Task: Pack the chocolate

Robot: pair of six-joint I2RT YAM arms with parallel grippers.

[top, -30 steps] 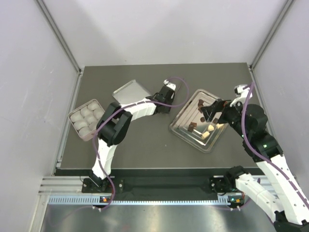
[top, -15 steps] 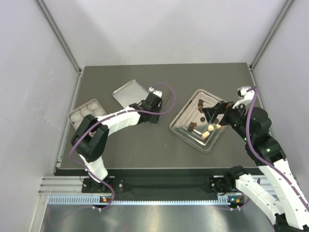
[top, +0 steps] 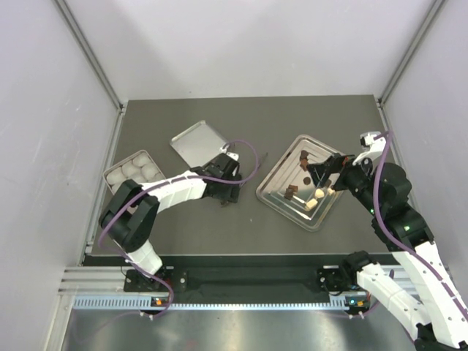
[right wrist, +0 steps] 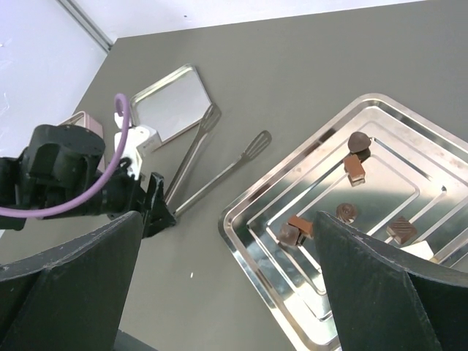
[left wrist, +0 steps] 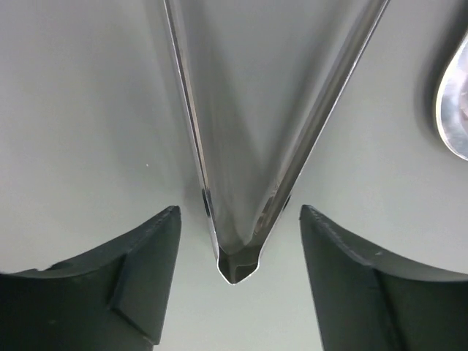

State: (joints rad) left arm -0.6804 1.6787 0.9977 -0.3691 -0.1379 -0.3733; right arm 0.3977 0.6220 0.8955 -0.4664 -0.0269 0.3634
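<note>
Steel tray [top: 276, 181] under the right claw [top: 326, 169], jaws spread wide, gripping nothing: dark and cream chocolate [right wrist: 354, 167] scattered inside | left claw [left wrist: 239, 216] open, straddling the hinged end of the tongs [left wrist: 256, 146] | compartment box [top: 110, 175] of white rounded cups left of it, flat lid [top: 194, 140] beyond | bare counter [top: 241, 227] between the claws

Both arms reach forward, left end effector [top: 226, 198] and right end effector [top: 324, 172] with fingers parted.
</note>
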